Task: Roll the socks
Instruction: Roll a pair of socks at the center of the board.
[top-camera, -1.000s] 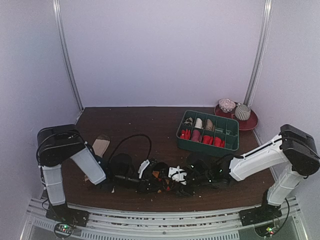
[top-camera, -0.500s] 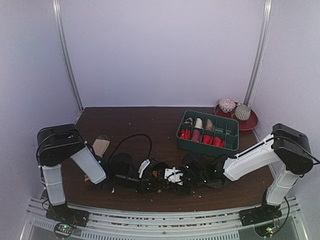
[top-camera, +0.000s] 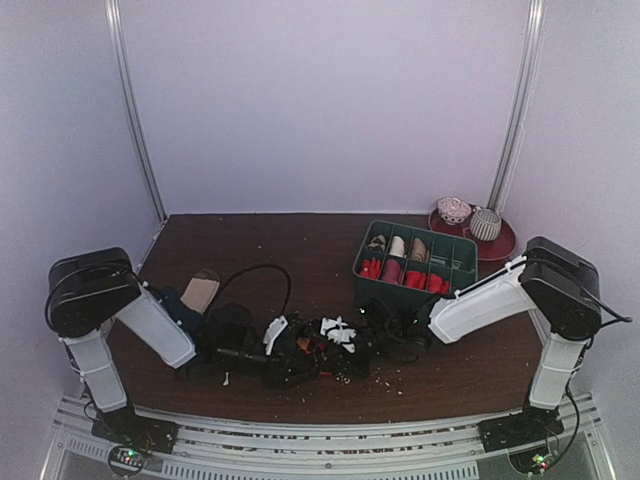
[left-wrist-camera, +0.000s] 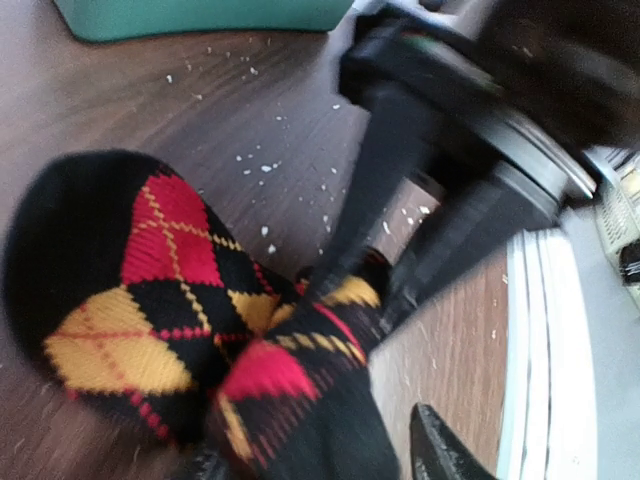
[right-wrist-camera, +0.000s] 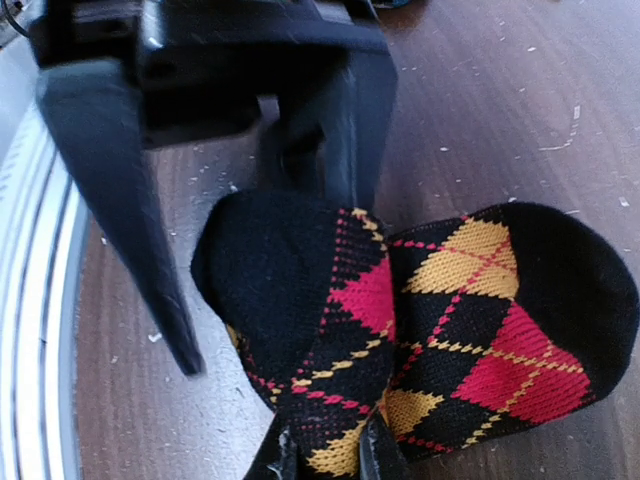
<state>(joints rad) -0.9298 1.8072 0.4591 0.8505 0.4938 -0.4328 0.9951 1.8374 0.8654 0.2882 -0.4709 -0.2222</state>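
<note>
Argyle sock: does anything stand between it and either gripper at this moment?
Nothing visible does. The right gripper is already pinched on the folded edge of the argyle sock. The left gripper has its jaws open on either side of the sock's black end, with the right gripper close by.

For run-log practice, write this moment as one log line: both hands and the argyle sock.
left hand: open, straddling argyle sock | right hand: shut on sock's edge | sock: folded, on table
</note>
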